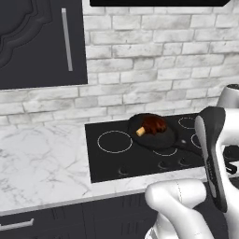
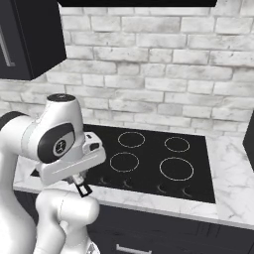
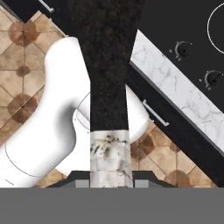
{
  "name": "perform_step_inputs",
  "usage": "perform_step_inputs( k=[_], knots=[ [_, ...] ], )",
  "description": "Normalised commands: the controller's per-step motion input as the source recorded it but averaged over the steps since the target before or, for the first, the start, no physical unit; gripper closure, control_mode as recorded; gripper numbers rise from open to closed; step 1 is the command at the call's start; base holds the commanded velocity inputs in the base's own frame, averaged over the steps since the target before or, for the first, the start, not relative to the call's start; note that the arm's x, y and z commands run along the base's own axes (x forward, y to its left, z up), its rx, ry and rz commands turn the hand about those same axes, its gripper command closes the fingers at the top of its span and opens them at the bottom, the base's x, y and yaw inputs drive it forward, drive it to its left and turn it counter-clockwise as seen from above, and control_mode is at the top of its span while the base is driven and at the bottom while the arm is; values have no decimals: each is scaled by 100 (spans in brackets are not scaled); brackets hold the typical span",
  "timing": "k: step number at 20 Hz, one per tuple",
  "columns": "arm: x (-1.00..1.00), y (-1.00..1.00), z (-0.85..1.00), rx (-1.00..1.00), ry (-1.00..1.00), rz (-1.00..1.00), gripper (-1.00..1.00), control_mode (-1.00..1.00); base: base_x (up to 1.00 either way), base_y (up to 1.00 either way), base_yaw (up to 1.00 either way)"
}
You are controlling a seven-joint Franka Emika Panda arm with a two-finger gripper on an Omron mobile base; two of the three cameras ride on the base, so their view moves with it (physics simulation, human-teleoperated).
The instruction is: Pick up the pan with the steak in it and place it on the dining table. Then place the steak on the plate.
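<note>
The black pan (image 1: 154,133) hangs over the cooktop (image 1: 116,161), apparently a little above the glass. The reddish-brown steak (image 1: 153,125) lies in it, its tan end toward the left. The pan's thin handle (image 1: 186,145) runs right and disappears behind my forearm. In the hand view the handle (image 3: 109,78) is pale and marbled between the two fingertips of my gripper (image 3: 110,177), which is shut on it, and rises from there into a broad dark band. The dining table and the plate are out of view.
A white marble counter (image 1: 42,163) surrounds the cooktop, which has burner rings (image 2: 176,168) and front knobs (image 3: 183,49). Behind it is a grey brick wall (image 1: 154,65), with a dark upper cabinet (image 1: 42,42) at left. Dark drawers (image 2: 163,233) sit below, over tiled floor (image 3: 22,48).
</note>
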Motion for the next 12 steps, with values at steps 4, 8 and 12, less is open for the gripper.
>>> perform_step_inputs(
  k=[4, 8, 12],
  knots=[
    [0, 0, 0, 0, 0, 0, 100, -100, 0, 0, 0],
    [-2, 0, 0, 0, 0, 0, 100, -100, 0, 0, 0],
    [-18, 2, -5, 0, 0, 2, 100, 100, -32, 8, 5]
  ],
)
